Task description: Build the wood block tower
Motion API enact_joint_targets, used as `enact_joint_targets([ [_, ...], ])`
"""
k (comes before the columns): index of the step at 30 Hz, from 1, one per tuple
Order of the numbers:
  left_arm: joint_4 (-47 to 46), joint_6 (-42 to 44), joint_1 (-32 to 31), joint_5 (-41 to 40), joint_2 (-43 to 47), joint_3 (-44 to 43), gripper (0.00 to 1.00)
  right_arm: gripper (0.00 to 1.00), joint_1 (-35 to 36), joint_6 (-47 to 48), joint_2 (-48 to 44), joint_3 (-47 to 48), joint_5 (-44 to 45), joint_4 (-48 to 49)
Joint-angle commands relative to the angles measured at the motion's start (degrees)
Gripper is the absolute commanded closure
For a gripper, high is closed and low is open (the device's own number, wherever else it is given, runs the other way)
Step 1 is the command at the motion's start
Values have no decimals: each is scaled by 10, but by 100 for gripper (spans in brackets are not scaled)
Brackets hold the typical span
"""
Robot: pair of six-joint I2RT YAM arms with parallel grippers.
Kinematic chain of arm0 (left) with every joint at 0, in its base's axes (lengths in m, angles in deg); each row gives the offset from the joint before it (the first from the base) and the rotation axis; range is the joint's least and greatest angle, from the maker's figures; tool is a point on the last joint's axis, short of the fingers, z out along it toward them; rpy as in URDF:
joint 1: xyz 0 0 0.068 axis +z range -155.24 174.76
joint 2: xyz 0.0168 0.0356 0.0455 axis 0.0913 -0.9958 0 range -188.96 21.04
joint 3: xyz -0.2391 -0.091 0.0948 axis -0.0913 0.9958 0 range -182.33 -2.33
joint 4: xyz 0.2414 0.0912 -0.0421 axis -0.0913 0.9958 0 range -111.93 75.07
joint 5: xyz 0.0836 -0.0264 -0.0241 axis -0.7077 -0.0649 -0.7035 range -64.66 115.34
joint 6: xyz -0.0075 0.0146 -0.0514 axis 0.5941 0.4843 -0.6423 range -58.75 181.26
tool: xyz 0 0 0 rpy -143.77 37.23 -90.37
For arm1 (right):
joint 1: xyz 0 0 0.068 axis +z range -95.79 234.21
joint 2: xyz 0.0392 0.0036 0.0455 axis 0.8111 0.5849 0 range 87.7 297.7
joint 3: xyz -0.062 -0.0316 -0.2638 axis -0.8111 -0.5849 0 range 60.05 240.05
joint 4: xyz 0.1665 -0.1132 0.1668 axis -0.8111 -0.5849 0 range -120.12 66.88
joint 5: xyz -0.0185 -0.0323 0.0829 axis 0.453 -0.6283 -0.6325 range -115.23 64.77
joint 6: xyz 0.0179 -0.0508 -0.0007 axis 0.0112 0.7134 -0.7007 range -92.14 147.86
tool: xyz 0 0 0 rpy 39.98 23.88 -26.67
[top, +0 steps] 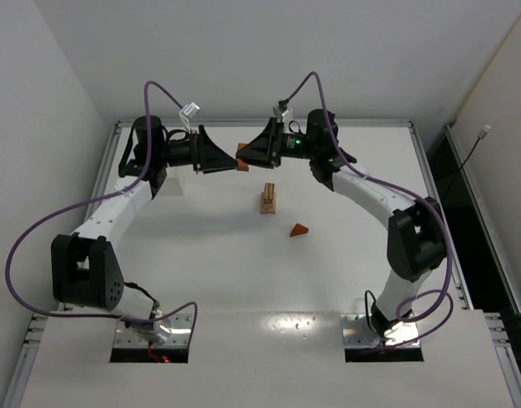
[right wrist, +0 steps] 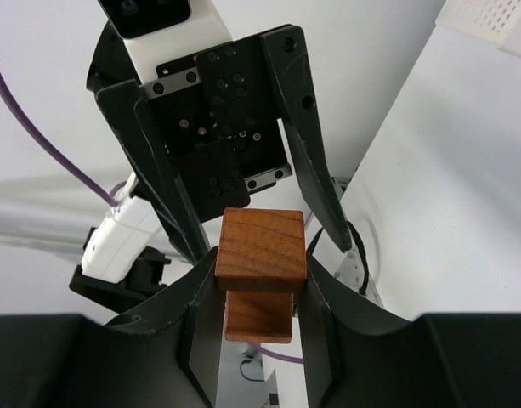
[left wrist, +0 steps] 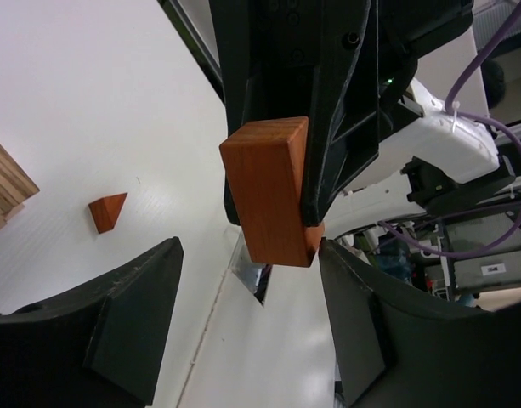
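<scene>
A reddish-brown wood block (top: 240,158) hangs in the air at the back of the table between my two grippers, which face each other. My right gripper (top: 248,155) is shut on this block (right wrist: 260,248), its fingers (right wrist: 321,293) pressed on both sides. My left gripper (top: 229,160) is open, and its fingers (left wrist: 137,310) stand wide apart on either side of the block's free end (left wrist: 268,191) without touching it. The tower (top: 268,200) is a short stack of tan blocks at mid-table, seen at the left edge of the left wrist view (left wrist: 5,191). A reddish-brown wedge (top: 300,229) lies loose near it (left wrist: 107,211).
The table's metal rim (top: 260,123) and the white back wall run close behind both grippers. A white perforated tray (right wrist: 498,25) shows at the top right of the right wrist view. Purple cables (top: 158,89) loop over both arms.
</scene>
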Motion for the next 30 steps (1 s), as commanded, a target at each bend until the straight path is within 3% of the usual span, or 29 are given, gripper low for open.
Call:
enact_joint_targets([
  [1, -63, -40, -6, 18, 2, -16, 39, 100, 4, -6, -19, 5, -5, 38],
  [16, -149, -104, -6, 34, -9, -5, 56, 100, 9, -6, 2, 29, -5, 38],
  [30, -163, -115, -6, 34, -9, 16, 53, 100, 9, -6, 18, 69, -5, 38],
])
